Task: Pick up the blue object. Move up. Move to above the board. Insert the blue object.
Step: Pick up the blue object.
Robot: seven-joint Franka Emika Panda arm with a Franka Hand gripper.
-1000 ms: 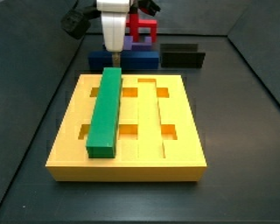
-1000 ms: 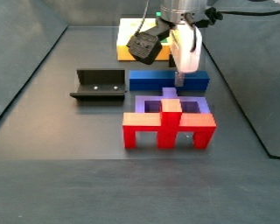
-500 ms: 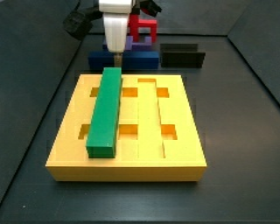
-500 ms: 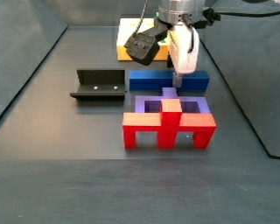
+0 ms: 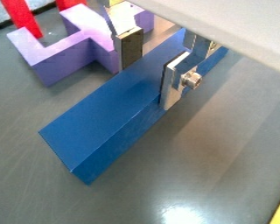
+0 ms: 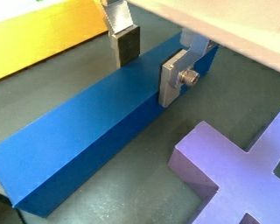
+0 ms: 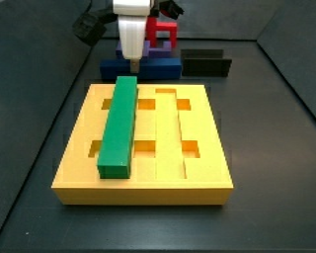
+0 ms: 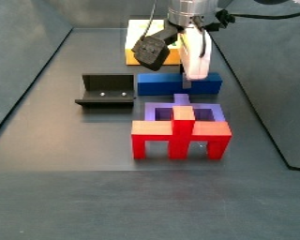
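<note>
The blue object (image 5: pixel 108 122) is a long dark blue bar lying flat on the grey floor between the board and the purple block. It shows in both wrist views (image 6: pixel 73 131) and both side views (image 7: pixel 161 67) (image 8: pixel 165 86). My gripper (image 5: pixel 152 80) is low over it near the middle. It is closing, with one silver finger on each long side, close to the bar. It also shows in the other views (image 6: pixel 149 81) (image 7: pixel 127 61) (image 8: pixel 197 73). The yellow board (image 7: pixel 200 128) with grooves and cut-out holes lies just beyond the bar (image 8: pixel 140 33).
A green bar (image 7: pixel 118 124) lies in one groove of the board. A purple block with red pieces (image 8: pixel 178 114) stands right beside the blue bar (image 5: pixel 66 48). A small black open box (image 8: pixel 105 91) sits off to one side. Dark walls enclose the floor.
My gripper has shifted a few pixels sideways along the blue bar. The bar has shifted slightly, and the other pieces have not moved.
</note>
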